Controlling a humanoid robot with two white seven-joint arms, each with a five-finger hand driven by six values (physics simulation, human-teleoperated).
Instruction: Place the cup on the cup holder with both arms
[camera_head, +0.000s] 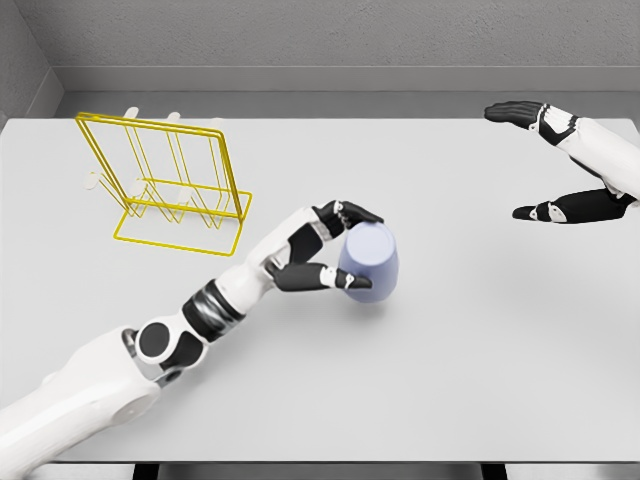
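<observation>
Roughly at the middle of the pale bench sits the cup, a plain, smooth, pale lavender cylinder with no handle in sight. It stands slightly tilted, its long axis close to upright and the top leaning a little away from the rack; whether the mouth faces up or down cannot be told. The left robot hand is clamped on the cup from the rack side, dark fingers curled over its top and the thumb against its lower wall. The yellow wire rack stands well apart, up and left of the cup, near the bench's far edge. Right of the cup the bench lies bare, and the right robot hand hangs there with fingers spread, holding nothing.
</observation>
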